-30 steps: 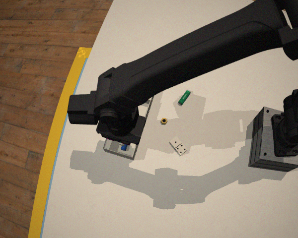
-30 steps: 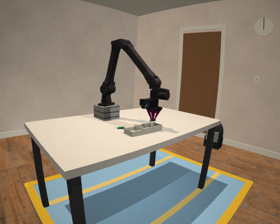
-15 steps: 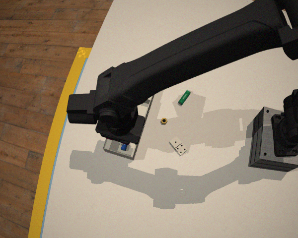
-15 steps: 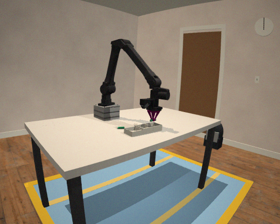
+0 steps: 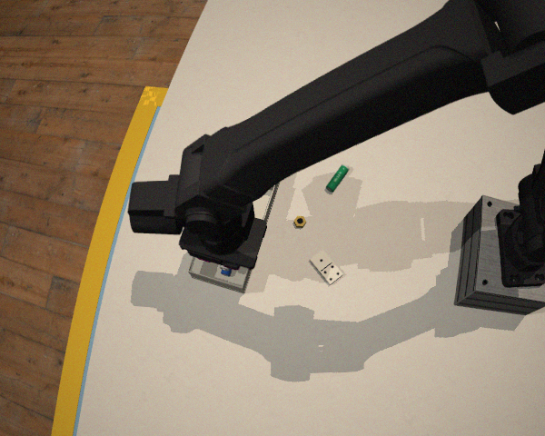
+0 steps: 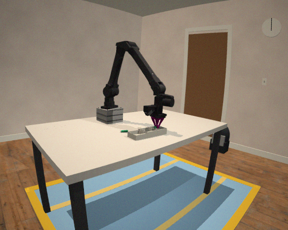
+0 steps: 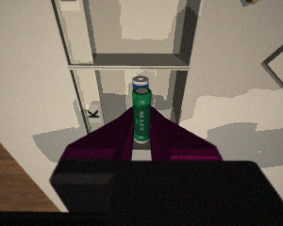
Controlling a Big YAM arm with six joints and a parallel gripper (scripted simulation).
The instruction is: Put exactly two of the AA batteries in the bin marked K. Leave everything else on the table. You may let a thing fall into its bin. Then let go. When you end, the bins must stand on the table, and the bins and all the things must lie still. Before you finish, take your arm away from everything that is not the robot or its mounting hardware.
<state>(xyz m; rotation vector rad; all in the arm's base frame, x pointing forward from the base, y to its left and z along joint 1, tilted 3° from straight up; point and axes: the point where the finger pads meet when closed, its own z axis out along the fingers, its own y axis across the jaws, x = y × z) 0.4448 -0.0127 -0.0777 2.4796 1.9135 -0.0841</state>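
We saw the arm reaching from its base, wrist bent down over the K bin. The pincer was pinching 1 green AA battery above that bin. A blue battery lay inside it. Another green battery lay on the bench, well apart from the bin.

Pale walls, brown door, wood floor — white table over a blue-and-yellow rug.
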